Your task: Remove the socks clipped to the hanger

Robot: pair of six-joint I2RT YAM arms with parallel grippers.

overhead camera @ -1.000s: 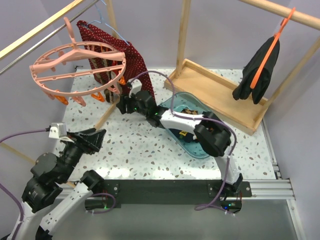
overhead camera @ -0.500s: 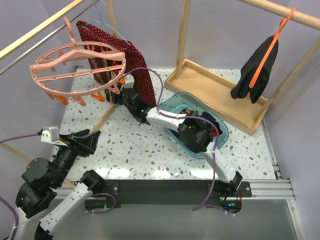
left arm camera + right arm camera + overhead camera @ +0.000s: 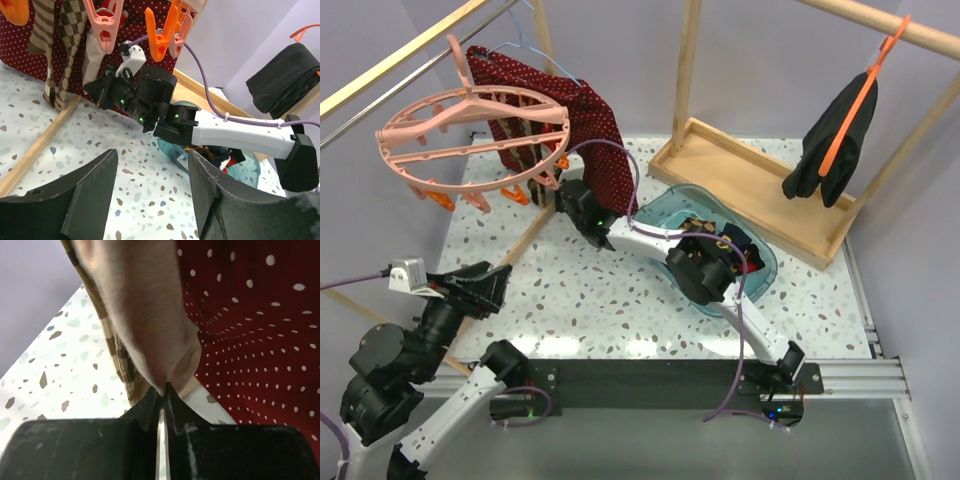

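Note:
The pink ring hanger (image 3: 395, 150) hangs at the back left from a wooden rail, with pink and orange clips (image 3: 159, 42) under it. Brown checked socks (image 3: 70, 30) and a pale beige sock (image 3: 145, 315) hang from the clips in front of the red cloth. My right gripper (image 3: 162, 390) is shut on the lower tip of the beige sock, just below the ring (image 3: 563, 195). My left gripper (image 3: 152, 165) stands open and empty high over the table's left side (image 3: 495, 280), facing the right arm. More socks (image 3: 725, 245) lie in the teal bin (image 3: 760, 270).
A red white-dotted cloth (image 3: 595, 120) hangs behind the socks. A black garment (image 3: 835, 140) hangs on an orange hanger at the back right, over a wooden tray (image 3: 750, 185). A wooden post (image 3: 685, 70) and a floor rail (image 3: 525, 235) frame the rack.
My right arm moved a little under the hanger, and its jaws closed on the beige sock's tip. My left arm drew back toward the near left.

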